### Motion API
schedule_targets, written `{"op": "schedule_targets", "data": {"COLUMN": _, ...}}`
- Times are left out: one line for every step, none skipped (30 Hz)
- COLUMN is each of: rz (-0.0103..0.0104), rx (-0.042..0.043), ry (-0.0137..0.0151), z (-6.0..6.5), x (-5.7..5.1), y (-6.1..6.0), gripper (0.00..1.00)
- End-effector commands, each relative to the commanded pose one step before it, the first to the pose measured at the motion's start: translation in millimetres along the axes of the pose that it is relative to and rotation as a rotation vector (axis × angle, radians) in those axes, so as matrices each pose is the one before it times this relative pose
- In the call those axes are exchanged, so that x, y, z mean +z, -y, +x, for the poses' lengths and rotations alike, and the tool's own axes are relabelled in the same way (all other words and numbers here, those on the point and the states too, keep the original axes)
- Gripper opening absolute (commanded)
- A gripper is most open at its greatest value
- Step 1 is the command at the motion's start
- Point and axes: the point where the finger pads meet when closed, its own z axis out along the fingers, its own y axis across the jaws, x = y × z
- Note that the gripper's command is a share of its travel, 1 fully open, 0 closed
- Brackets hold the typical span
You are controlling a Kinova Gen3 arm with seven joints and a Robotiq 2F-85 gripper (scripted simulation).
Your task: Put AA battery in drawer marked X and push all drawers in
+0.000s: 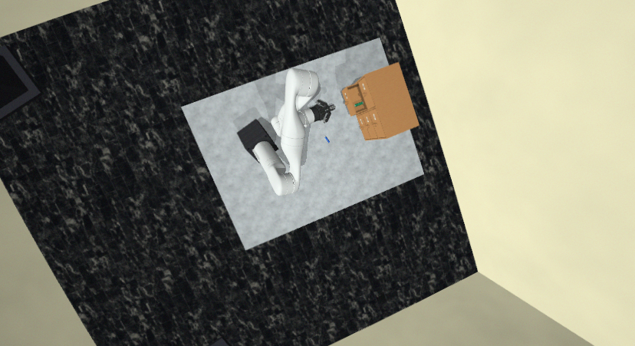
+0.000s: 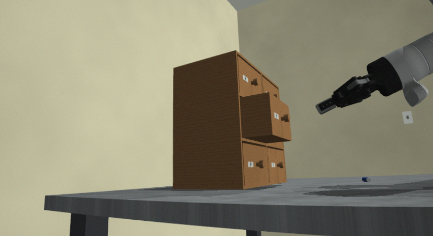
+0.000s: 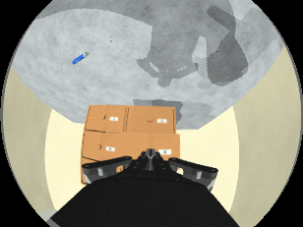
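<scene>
A blue cylinder with a silver end (image 1: 327, 139) (image 2: 365, 179) (image 3: 80, 58), which looks like the AA battery, lies on its side on the table. The brown chest (image 1: 390, 99) (image 2: 206, 119) stands upright with three rows of two drawers. One middle-row drawer (image 1: 350, 102) (image 2: 255, 116) (image 3: 143, 141) stands well out of the front and looks about level; the others look pushed in. Its label and the other drawers' labels are too small to read. My gripper (image 1: 332, 107) (image 2: 318, 109) (image 3: 151, 154) is shut and empty, in the air in front of the open drawer, clear of its knob.
A small green thing (image 1: 358, 104) lies inside the open drawer. The chest stands near one end of the grey table (image 1: 355, 175) (image 2: 333, 201). The arm's black base (image 1: 253, 133) is toward the other end. Small knobs stick out from the drawer fronts.
</scene>
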Motion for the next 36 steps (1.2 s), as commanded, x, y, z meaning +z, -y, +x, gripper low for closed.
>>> {"op": "schedule_targets", "data": {"rz": 0.01254, "rx": 0.01018, "ry": -0.00121, "z": -0.91, "x": 9.96, "y": 3.66, "gripper": 0.00}}
{"op": "schedule_targets", "data": {"rz": 0.00000, "rx": 0.00001, "ry": -0.00001, "z": -0.14, "x": 2.82, "y": -0.01, "gripper": 0.00}}
{"op": "schedule_targets", "data": {"rz": 0.00000, "rx": 0.00000, "ry": 0.00000, "z": 0.00, "x": 0.00, "y": 0.00, "gripper": 0.00}}
{"op": "schedule_targets", "data": {"rz": 0.00000, "rx": 0.00000, "ry": 0.00000, "z": 0.00, "x": 0.00, "y": 0.00, "gripper": 0.00}}
{"op": "schedule_targets", "data": {"rz": 0.00000, "rx": -0.00002, "ry": 0.00001, "z": -0.13, "x": 2.56, "y": 0.00, "gripper": 0.00}}
{"op": "schedule_targets", "data": {"rz": 0.00000, "rx": 0.00002, "ry": -0.00001, "z": -0.11, "x": 2.29, "y": -0.01, "gripper": 0.00}}
{"op": "schedule_targets", "data": {"rz": 0.00000, "rx": -0.00001, "ry": 0.00001, "z": -0.10, "x": 1.98, "y": 0.00, "gripper": 0.00}}
{"op": "schedule_targets", "data": {"rz": 0.00000, "rx": 0.00000, "ry": 0.00000, "z": -0.08, "x": 1.67, "y": 0.00, "gripper": 0.00}}
{"op": "schedule_targets", "data": {"rz": 0.00000, "rx": 0.00001, "ry": -0.00001, "z": -0.06, "x": 1.35, "y": -0.01, "gripper": 0.00}}
{"op": "schedule_targets", "data": {"rz": 0.00000, "rx": 0.00000, "ry": 0.00000, "z": -0.05, "x": 1.04, "y": 0.00, "gripper": 0.00}}
{"op": "schedule_targets", "data": {"rz": 0.00000, "rx": -0.00001, "ry": 0.00001, "z": -0.04, "x": 0.74, "y": 0.00, "gripper": 0.00}}
{"op": "schedule_targets", "data": {"rz": 0.00000, "rx": -0.00001, "ry": 0.00000, "z": -0.03, "x": 0.48, "y": 0.00, "gripper": 0.00}}
{"op": "schedule_targets", "data": {"rz": 0.00000, "rx": -0.00001, "ry": 0.00000, "z": -0.01, "x": 0.26, "y": 0.00, "gripper": 0.00}}
{"op": "schedule_targets", "data": {"rz": 0.00000, "rx": 0.00000, "ry": 0.00000, "z": -0.01, "x": 0.10, "y": 0.00, "gripper": 0.00}}
{"op": "schedule_targets", "data": {"rz": 0.00000, "rx": 0.00000, "ry": 0.00000, "z": 0.00, "x": 0.02, "y": 0.00, "gripper": 0.00}}
{"op": "schedule_targets", "data": {"rz": 0.00000, "rx": 0.00000, "ry": 0.00000, "z": 0.00, "x": 0.00, "y": 0.00, "gripper": 0.00}}
{"op": "schedule_targets", "data": {"rz": 0.00000, "rx": 0.00000, "ry": 0.00000, "z": 0.00, "x": 0.00, "y": 0.00, "gripper": 0.00}}
{"op": "schedule_targets", "data": {"rz": 0.00000, "rx": 0.00000, "ry": 0.00000, "z": 0.00, "x": 0.00, "y": 0.00, "gripper": 0.00}}
{"op": "schedule_targets", "data": {"rz": 0.00000, "rx": 0.00000, "ry": 0.00000, "z": 0.00, "x": 0.00, "y": 0.00, "gripper": 0.00}}
{"op": "schedule_targets", "data": {"rz": 0.00000, "rx": 0.00000, "ry": 0.00000, "z": 0.00, "x": 0.00, "y": 0.00, "gripper": 0.00}}
{"op": "schedule_targets", "data": {"rz": 0.00000, "rx": 0.00000, "ry": 0.00000, "z": 0.00, "x": 0.00, "y": 0.00, "gripper": 0.00}}
{"op": "schedule_targets", "data": {"rz": 0.00000, "rx": 0.00000, "ry": 0.00000, "z": 0.00, "x": 0.00, "y": 0.00, "gripper": 0.00}}
{"op": "schedule_targets", "data": {"rz": 0.00000, "rx": 0.00000, "ry": 0.00000, "z": 0.00, "x": 0.00, "y": 0.00, "gripper": 0.00}}
{"op": "schedule_targets", "data": {"rz": 0.00000, "rx": 0.00000, "ry": 0.00000, "z": 0.00, "x": 0.00, "y": 0.00, "gripper": 0.00}}
{"op": "schedule_targets", "data": {"rz": 0.00000, "rx": 0.00000, "ry": 0.00000, "z": 0.00, "x": 0.00, "y": 0.00, "gripper": 0.00}}
{"op": "schedule_targets", "data": {"rz": 0.00000, "rx": 0.00000, "ry": 0.00000, "z": 0.00, "x": 0.00, "y": 0.00, "gripper": 0.00}}
{"op": "schedule_targets", "data": {"rz": 0.00000, "rx": 0.00000, "ry": 0.00000, "z": 0.00, "x": 0.00, "y": 0.00, "gripper": 0.00}}
{"op": "schedule_targets", "data": {"rz": 0.00000, "rx": 0.00000, "ry": 0.00000, "z": 0.00, "x": 0.00, "y": 0.00, "gripper": 0.00}}
{"op": "schedule_targets", "data": {"rz": 0.00000, "rx": 0.00000, "ry": 0.00000, "z": 0.00, "x": 0.00, "y": 0.00, "gripper": 0.00}}
{"op": "schedule_targets", "data": {"rz": 0.00000, "rx": 0.00000, "ry": 0.00000, "z": 0.00, "x": 0.00, "y": 0.00, "gripper": 0.00}}
{"op": "schedule_targets", "data": {"rz": 0.00000, "rx": 0.00000, "ry": 0.00000, "z": 0.00, "x": 0.00, "y": 0.00, "gripper": 0.00}}
{"op": "schedule_targets", "data": {"rz": 0.00000, "rx": 0.00000, "ry": 0.00000, "z": 0.00, "x": 0.00, "y": 0.00, "gripper": 0.00}}
{"op": "schedule_targets", "data": {"rz": 0.00000, "rx": 0.00000, "ry": 0.00000, "z": 0.00, "x": 0.00, "y": 0.00, "gripper": 0.00}}
{"op": "schedule_targets", "data": {"rz": 0.00000, "rx": 0.00000, "ry": 0.00000, "z": 0.00, "x": 0.00, "y": 0.00, "gripper": 0.00}}
{"op": "schedule_targets", "data": {"rz": 0.00000, "rx": 0.00000, "ry": 0.00000, "z": 0.00, "x": 0.00, "y": 0.00, "gripper": 0.00}}
{"op": "schedule_targets", "data": {"rz": 0.00000, "rx": 0.00000, "ry": 0.00000, "z": -0.01, "x": 0.00, "y": 0.00, "gripper": 0.00}}
